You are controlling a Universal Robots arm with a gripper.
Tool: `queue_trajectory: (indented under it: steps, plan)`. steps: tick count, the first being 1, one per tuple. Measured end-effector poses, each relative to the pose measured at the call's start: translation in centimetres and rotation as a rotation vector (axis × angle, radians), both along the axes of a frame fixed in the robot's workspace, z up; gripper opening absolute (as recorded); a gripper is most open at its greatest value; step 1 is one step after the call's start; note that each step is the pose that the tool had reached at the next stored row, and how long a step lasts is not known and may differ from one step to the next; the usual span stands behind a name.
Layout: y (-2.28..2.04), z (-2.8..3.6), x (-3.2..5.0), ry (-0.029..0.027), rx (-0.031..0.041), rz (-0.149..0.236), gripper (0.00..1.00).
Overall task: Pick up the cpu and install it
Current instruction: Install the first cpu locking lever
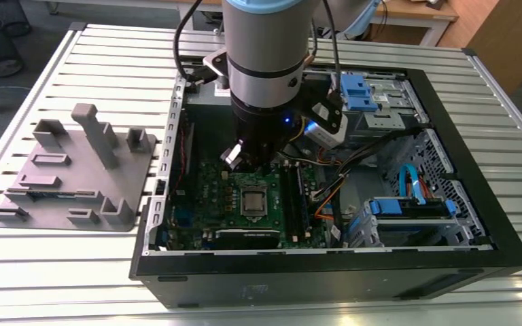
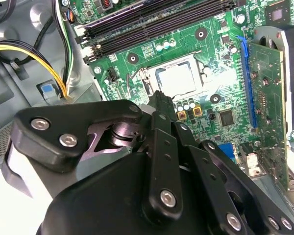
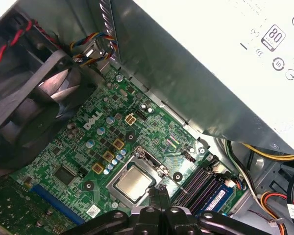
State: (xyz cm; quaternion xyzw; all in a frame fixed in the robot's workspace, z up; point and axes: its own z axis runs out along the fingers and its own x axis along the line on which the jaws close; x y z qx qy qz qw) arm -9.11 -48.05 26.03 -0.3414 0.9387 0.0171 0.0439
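The cpu point(image 1: 253, 201) lies flat in the socket frame on the green motherboard point(image 1: 209, 193) inside the open computer case. Its pale silvery top is visible in both wrist views point(image 2: 175, 80) point(image 3: 133, 181). My gripper point(image 1: 259, 163) hangs just above the board, beside and slightly above the socket. In both wrist views its black fingers are pressed together at the tip point(image 2: 160, 99) point(image 3: 159, 192), shut with nothing between them. The fingertips sit close to the socket's edge, apart from the chip.
A grey plastic tray point(image 1: 71, 176) with upright posts stands on the slatted table at the exterior view's left. Around the socket are memory slots point(image 2: 157, 19), a graphics card point(image 2: 269, 98), a fan point(image 3: 34, 107), the power supply point(image 3: 210, 58) and loose cables point(image 2: 29, 51).
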Motion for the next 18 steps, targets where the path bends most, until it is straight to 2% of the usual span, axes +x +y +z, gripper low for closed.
queue_trajectory:
  steps: [7,10,15,18]
  plan:
    - [0.01,0.00,0.00,0.0000,0.0001,0.000,0.11]
    - [0.14,-0.02,0.00,0.0000,-0.0001,-0.013,0.11]
    - [0.57,-0.05,0.01,0.0000,0.0000,-0.038,0.11]
    - [1.03,-0.07,0.03,0.0000,0.0000,-0.045,0.11]
